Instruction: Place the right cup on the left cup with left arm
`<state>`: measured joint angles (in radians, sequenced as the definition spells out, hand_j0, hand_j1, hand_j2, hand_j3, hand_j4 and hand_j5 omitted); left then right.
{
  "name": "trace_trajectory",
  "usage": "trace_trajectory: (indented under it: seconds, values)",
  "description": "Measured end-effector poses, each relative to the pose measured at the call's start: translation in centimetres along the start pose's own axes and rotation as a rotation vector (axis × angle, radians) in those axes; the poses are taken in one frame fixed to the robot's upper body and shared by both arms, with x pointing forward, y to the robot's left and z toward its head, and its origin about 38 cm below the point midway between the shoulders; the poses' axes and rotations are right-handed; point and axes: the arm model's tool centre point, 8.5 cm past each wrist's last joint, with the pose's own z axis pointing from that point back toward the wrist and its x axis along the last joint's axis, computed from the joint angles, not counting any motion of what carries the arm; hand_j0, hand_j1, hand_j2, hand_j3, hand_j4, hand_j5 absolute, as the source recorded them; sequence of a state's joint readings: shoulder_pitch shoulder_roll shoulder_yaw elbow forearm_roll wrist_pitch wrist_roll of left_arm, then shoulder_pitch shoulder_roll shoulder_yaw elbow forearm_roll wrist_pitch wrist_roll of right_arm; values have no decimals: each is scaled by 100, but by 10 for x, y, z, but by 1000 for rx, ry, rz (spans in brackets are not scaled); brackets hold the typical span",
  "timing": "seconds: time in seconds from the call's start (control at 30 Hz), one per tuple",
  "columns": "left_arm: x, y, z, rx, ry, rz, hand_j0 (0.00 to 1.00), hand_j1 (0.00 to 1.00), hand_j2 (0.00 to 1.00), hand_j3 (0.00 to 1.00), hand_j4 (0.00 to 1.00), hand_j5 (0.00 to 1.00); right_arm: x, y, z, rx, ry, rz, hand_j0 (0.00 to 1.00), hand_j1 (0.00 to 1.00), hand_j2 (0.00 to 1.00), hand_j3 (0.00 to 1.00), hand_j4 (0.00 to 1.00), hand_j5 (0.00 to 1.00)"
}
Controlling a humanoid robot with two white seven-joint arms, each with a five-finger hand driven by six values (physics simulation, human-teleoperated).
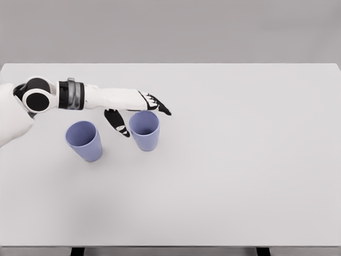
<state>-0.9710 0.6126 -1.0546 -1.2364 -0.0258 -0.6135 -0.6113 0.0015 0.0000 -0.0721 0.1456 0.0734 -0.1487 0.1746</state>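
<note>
On the white surface (224,176), the left hand (139,108) reaches with fingers spread around the far rim of the right lavender plastic cup (144,131), gripping nothing, the left lavender cup (84,141) upright nearby.

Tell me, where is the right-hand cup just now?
In the head view the right cup stands upright on the white table, left of the middle, beside the left cup, with the left hand open around its rim.
</note>
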Motion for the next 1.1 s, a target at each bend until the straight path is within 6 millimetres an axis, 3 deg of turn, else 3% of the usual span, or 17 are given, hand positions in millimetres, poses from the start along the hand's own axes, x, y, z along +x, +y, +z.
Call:
trace_trajectory:
  seconds: [0.4,0.43,0.47,0.5,0.73,0.97,1.1]
  values:
    - [0,-18,-8,-22,-7,22,100,100,100,100,100,100,0,0,0,0,0,0,100,100,100,100,100,100]
    - [0,-19,-9,-25,-7,21,87,87,87,87,87,87,0,0,0,0,0,0,100,100,100,100,100,100]
    - [0,-19,-9,-24,-8,22,68,68,68,68,68,68,0,0,0,0,0,0,100,100,100,100,100,100]
    - [0,-18,-9,-21,-8,22,62,62,62,62,62,62,0,0,0,0,0,0,100,100,100,100,100,100]
    - [1,-16,-6,-3,-14,32,62,62,62,62,62,62,0,0,0,0,0,0,100,100,100,100,100,100]
    - [21,17,38,54,-46,-9,59,59,59,59,59,59,0,0,0,0,0,0,100,100,100,100,100,100]
    - [51,52,91,115,-73,-54,58,58,58,58,58,58,0,0,0,0,0,0,100,100,100,100,100,100]
